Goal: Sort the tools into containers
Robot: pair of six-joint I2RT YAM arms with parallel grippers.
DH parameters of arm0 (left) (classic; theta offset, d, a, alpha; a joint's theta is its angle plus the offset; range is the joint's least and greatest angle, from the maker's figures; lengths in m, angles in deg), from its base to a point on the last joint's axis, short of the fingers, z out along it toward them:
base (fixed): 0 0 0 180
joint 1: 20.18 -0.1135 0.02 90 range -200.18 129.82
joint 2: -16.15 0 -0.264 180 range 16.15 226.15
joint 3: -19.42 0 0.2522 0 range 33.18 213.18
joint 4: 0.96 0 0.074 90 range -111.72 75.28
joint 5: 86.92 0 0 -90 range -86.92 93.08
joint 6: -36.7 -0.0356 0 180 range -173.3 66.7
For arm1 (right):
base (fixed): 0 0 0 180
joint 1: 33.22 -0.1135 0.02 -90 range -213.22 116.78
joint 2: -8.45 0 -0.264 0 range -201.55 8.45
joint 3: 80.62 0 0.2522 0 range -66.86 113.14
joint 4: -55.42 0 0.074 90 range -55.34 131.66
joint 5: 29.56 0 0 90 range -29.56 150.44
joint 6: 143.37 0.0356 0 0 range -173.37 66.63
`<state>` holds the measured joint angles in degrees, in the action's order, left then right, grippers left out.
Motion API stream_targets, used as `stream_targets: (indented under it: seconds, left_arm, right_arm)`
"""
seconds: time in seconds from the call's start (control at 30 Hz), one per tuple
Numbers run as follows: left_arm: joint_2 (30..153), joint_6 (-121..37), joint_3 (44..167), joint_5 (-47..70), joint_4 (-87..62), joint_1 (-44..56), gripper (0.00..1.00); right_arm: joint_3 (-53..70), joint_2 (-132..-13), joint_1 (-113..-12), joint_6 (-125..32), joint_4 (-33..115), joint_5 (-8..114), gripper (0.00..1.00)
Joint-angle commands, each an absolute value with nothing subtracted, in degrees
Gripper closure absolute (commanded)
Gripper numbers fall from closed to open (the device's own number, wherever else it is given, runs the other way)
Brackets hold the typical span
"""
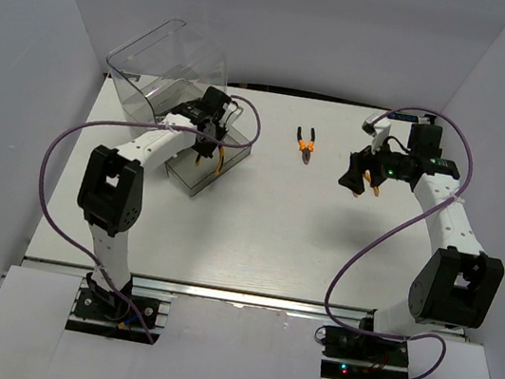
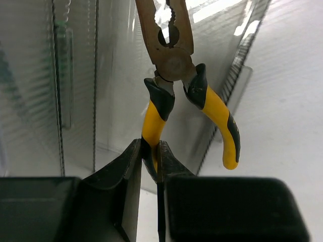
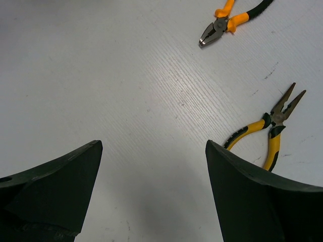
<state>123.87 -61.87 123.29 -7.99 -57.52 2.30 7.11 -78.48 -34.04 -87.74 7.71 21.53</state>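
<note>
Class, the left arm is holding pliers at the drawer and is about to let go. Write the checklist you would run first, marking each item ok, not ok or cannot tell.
1. Left gripper shut on the yellow-and-black pliers: ok.
2. Both handles pinched: not ok; only one is held and the other hangs free.
3. Drawer pulled out of the clear cabinet: ok.
4. Pliers fully above the drawer opening: cannot tell.
5. Right gripper open and well apart from the left arm: ok.
6. Next tools in sight: ok; orange-handled pliers and needle-nose pliers lie on the table.
</note>
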Motion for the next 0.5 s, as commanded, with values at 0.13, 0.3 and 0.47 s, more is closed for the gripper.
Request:
stream_targets:
  seconds: [0.13, 0.3, 0.47]
  left_arm:
    - [127.24, -66.74, 129.77, -13.79, -54.44, 1.26, 0.81]
    - [128.91, -65.60, 131.35, -14.41, -53.92, 1.17, 0.65]
    - [128.65, -64.46, 130.92, -14.50, -54.00, 1.17, 0.44]
  right_arm:
    - [8.29, -76.89, -33.83, -89.67, 5.63, 22.30, 0.11]
    - [7.67, -77.50, -33.83, -90.10, 5.98, 23.00, 0.11]
    - [7.23, -79.26, -33.83, -87.48, 9.48, 28.17, 0.11]
